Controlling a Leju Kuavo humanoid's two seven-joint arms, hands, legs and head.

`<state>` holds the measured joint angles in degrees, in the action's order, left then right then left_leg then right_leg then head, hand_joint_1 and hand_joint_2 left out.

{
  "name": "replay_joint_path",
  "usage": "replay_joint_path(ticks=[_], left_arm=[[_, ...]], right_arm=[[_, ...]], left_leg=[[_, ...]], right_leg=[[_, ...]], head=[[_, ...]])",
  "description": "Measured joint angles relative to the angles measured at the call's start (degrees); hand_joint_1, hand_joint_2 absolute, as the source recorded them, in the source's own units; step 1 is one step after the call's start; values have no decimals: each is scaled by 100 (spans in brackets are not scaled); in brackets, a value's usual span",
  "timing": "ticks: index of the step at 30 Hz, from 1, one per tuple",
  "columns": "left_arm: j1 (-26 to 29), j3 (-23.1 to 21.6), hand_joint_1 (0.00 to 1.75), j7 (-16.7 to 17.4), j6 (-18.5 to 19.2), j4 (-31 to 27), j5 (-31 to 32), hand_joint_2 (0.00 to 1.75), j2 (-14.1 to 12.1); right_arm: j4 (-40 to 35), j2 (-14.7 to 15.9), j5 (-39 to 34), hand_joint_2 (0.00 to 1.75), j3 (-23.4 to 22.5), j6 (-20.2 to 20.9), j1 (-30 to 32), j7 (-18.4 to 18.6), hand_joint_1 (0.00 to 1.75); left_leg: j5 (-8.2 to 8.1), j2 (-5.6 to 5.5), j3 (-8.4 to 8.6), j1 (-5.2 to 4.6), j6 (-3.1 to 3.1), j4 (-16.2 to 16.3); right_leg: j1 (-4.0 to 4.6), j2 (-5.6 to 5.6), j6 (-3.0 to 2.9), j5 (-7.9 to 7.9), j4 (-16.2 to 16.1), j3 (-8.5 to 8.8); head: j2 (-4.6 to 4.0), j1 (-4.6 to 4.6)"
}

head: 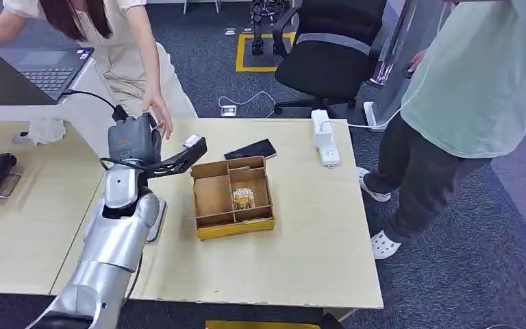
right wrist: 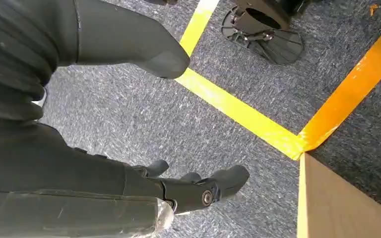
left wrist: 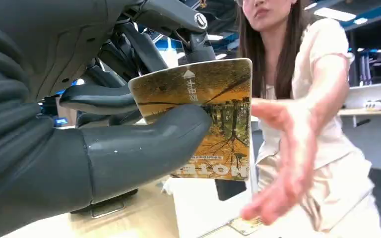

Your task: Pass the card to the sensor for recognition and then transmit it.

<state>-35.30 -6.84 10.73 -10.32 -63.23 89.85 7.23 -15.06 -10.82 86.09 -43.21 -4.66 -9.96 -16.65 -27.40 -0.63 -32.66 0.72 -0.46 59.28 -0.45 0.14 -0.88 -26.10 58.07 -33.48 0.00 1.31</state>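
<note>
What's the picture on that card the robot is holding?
Yellow-brown, with dark bare trees; the card shows best in the left wrist view.

The head view is looking forward and down from high on the robot over the wooden table [head: 301, 260], taking in the left hand [head: 134, 140] and a person's hand [head: 159, 113] beyond it. The left wrist view is sitting close behind that same hand [left wrist: 94, 148], facing the same person's hand [left wrist: 283, 163]. The right wrist view is apparently pointing down at the carpet [right wrist: 144, 119].
</note>
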Motion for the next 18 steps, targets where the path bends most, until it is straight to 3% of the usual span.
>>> replay_joint_path(ticks=[18], left_arm=[[-299,103,175,155,-35,693,4,175,-177]], right_arm=[[-2,7,-94,175,129,0,-19,-33,0]], left_leg=[[0,0,-5,0,0,0]], right_leg=[[0,1,0,0,0,-6]], head=[[-2,-2]])
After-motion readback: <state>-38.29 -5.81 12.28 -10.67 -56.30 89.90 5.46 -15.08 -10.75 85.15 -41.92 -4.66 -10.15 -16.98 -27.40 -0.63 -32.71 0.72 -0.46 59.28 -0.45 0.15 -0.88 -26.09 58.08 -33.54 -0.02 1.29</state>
